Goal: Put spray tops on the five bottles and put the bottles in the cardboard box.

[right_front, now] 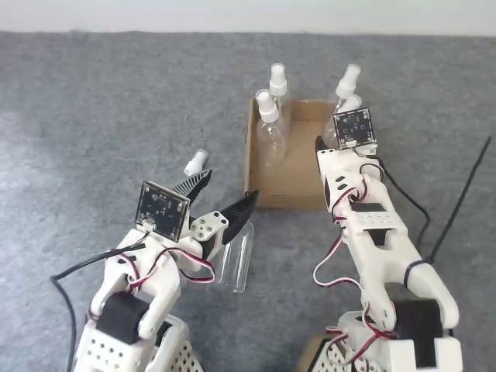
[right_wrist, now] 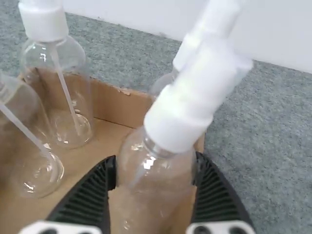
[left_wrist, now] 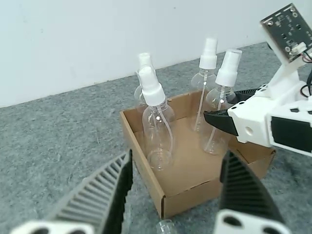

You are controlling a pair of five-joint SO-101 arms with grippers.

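Tabletop (right_front: 93,116) of grey, carpet-like cloth carries both arms and all the task's things. At the near left stands the left arm (right_front: 147,271). Its left jaws are released and spread wide, holding nothing, and they point toward the far right just short of the box's near left corner. At the near right, the right arm (right_front: 380,232) stretches away over the right side of the cardboard box (right_front: 291,182). Its right jaws are clenched on either side of the held bottle (right_wrist: 161,170), a clear bottle with a white spray top that stands upright in the right part of the box.

The box lies open-topped at the middle of the tabletop. 3 more capped bottles stand upright inside it. The near left bottle (right_front: 269,132) and the far left bottle (right_front: 278,81) are against the left wall, one behind the other. The far right bottle (right_front: 349,77) is just beyond the held one.

An uncapped bottle (right_front: 236,256), the 5th, lies on its side on the tabletop. It is just near of the box and beside the left jaws. A loose spray top (right_front: 196,163) lies on the tabletop left of the box, just far of those jaws.
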